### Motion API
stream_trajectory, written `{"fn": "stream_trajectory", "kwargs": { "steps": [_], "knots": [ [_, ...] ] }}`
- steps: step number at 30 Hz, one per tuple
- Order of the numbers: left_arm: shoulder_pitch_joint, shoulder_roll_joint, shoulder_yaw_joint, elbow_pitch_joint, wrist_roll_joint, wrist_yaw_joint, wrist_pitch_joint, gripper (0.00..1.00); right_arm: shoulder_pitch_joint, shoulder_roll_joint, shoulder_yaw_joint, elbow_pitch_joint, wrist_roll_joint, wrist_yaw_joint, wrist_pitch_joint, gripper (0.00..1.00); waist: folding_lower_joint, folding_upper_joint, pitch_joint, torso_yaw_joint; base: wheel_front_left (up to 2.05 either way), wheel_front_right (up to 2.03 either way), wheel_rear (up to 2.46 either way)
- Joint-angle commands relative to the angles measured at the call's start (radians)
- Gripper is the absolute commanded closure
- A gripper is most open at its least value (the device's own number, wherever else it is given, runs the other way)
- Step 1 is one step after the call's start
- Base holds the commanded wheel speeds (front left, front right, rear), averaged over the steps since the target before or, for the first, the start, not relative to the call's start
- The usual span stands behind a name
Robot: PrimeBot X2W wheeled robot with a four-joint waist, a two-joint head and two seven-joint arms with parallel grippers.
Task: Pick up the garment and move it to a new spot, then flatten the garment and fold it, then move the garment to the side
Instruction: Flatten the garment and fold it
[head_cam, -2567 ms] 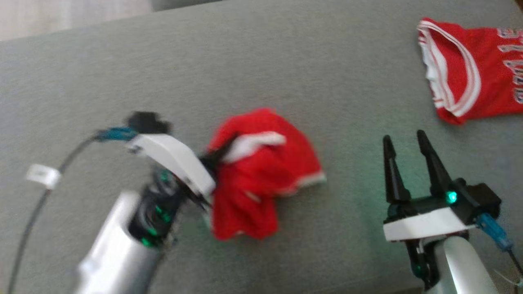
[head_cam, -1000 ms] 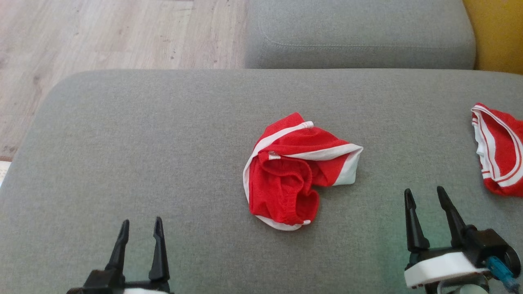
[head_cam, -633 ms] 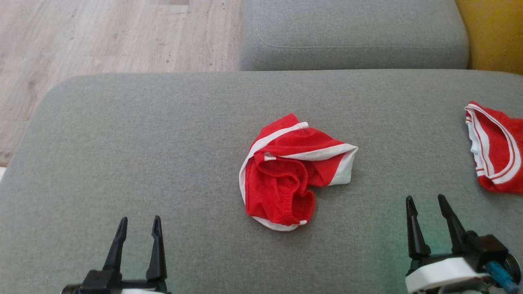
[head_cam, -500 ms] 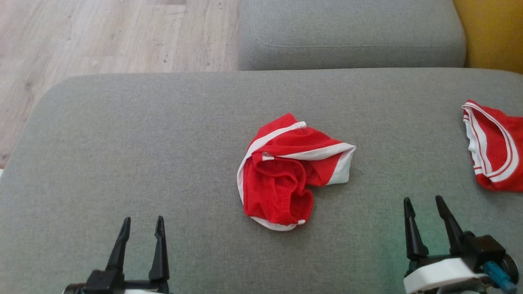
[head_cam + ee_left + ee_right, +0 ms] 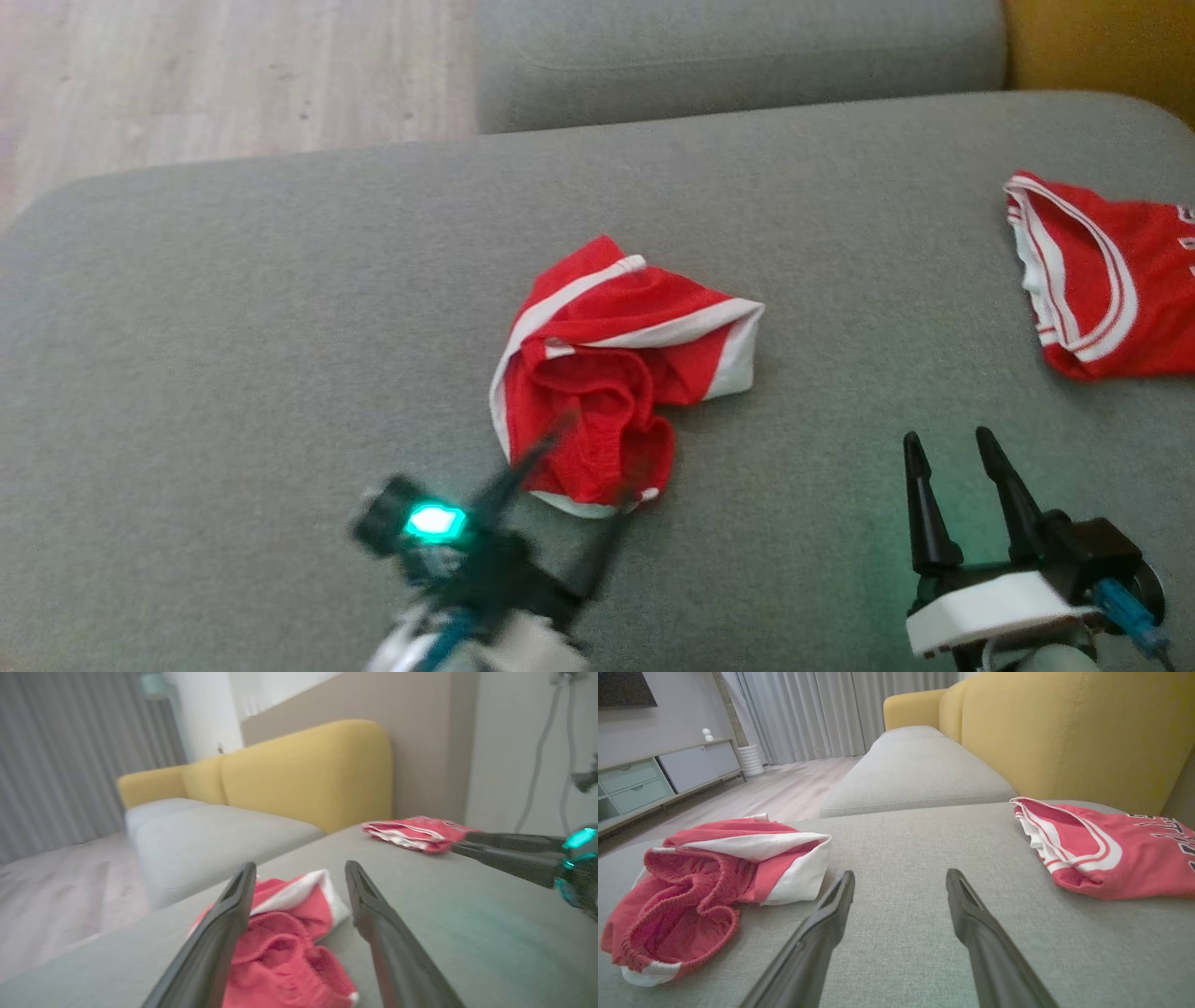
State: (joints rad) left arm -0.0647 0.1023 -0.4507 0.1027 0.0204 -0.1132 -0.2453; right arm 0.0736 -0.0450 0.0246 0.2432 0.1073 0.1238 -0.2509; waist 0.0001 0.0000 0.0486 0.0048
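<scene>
The garment (image 5: pixel 607 373) is a crumpled pair of red shorts with white trim, lying in the middle of the grey sofa cushion (image 5: pixel 280 280). My left gripper (image 5: pixel 597 457), blurred, is open with its fingertips at the garment's near edge. In the left wrist view the garment (image 5: pixel 289 947) lies between and just beyond the spread fingers of that gripper (image 5: pixel 300 868). My right gripper (image 5: pixel 945 443) stands open over bare cushion to the garment's right, holding nothing. The right wrist view has the garment (image 5: pixel 714 872) to the left of the open right gripper (image 5: pixel 900 875).
A second red jersey (image 5: pixel 1102 280) with white stripes lies at the cushion's right edge, also in the right wrist view (image 5: pixel 1106 854). Another grey cushion (image 5: pixel 728 47) sits behind, a yellow backrest (image 5: pixel 1102 47) at the far right, wood floor (image 5: pixel 187 75) at the far left.
My left gripper has swung from the lower left corner up and right to the garment's near edge. The camera has shifted a little. The right gripper has hardly moved.
</scene>
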Motion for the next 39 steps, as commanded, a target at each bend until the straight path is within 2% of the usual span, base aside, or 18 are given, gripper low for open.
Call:
{"fn": "stream_trajectory", "kwargs": {
  "steps": [1,5,10,12,18,22,23,24,25,26,29,33,39],
  "knots": [
    [-0.082,-0.013,-0.062,0.013,0.009,-0.011,0.036,0.00,-0.052,-0.005,0.028,-0.035,0.012,0.007,-0.011,0.00,-0.0001,0.0000,0.025,-0.034,0.00,0.00,0.00],
    [-0.185,-0.001,-0.243,0.132,0.001,-0.017,0.145,0.00,-0.068,-0.005,0.041,-0.037,0.019,0.007,-0.011,0.00,-0.0001,0.0000,0.047,-0.077,0.00,0.00,0.00],
    [-0.274,0.038,-0.336,0.229,-0.044,-0.017,0.239,0.00,-0.078,-0.005,0.044,-0.033,0.032,0.007,-0.011,0.00,-0.0001,0.0000,0.057,-0.114,0.00,0.00,0.00],
    [-0.316,0.068,-0.348,0.258,-0.073,-0.017,0.266,0.00,-0.081,-0.005,0.046,-0.032,0.042,0.007,-0.011,0.00,-0.0001,0.0000,0.062,-0.139,0.00,0.00,0.00],
    [-0.334,0.120,-0.342,0.309,-0.109,-0.017,0.369,0.00,-0.078,-0.005,0.037,-0.021,0.061,0.007,-0.011,0.00,-0.0001,0.0000,0.065,-0.159,0.00,0.00,0.00],
    [-0.332,0.147,-0.331,0.337,-0.113,0.003,0.455,0.00,-0.080,-0.005,0.035,-0.017,0.065,0.007,-0.011,0.00,-0.0001,0.0000,0.063,-0.163,0.00,0.00,0.00],
    [-0.331,0.151,-0.327,0.338,-0.117,0.010,0.474,0.04,-0.081,-0.005,0.032,-0.017,0.065,0.007,-0.011,0.00,-0.0001,0.0000,0.062,-0.164,0.00,0.00,0.00],
    [-0.328,0.154,-0.323,0.338,-0.122,0.014,0.492,0.22,-0.083,-0.005,0.030,-0.017,0.065,0.007,-0.011,0.00,-0.0001,0.0000,0.061,-0.165,0.00,0.00,0.00],
    [-0.326,0.157,-0.321,0.333,-0.128,0.014,0.508,0.65,-0.083,-0.005,0.029,-0.017,0.065,0.007,-0.011,0.00,-0.0001,0.0000,0.060,-0.167,0.00,0.00,0.00],
    [-0.326,0.160,-0.317,0.325,-0.136,0.013,0.519,1.00,-0.084,-0.005,0.029,-0.018,0.065,0.007,-0.011,0.00,-0.0001,0.0000,0.060,-0.168,0.00,0.00,0.00],
    [-0.321,0.154,-0.301,0.282,-0.197,0.003,0.558,1.00,-0.084,-0.005,0.029,-0.019,0.067,0.007,-0.011,0.00,-0.0001,0.0000,0.060,-0.171,0.00,0.00,0.00],
    [-0.352,0.103,-0.208,0.179,-0.359,-0.004,0.588,1.00,-0.091,-0.005,0.036,-0.018,0.070,0.007,-0.011,0.00,-0.0001,0.0000,0.073,-0.180,0.00,0.00,0.00],
    [-0.534,0.047,-0.064,0.090,-0.525,-0.007,0.616,1.00,-0.132,-0.005,0.057,-0.017,0.104,0.007,-0.011,0.00,-0.0001,0.0000,0.110,-0.221,0.00,0.00,0.00]
  ]
}}
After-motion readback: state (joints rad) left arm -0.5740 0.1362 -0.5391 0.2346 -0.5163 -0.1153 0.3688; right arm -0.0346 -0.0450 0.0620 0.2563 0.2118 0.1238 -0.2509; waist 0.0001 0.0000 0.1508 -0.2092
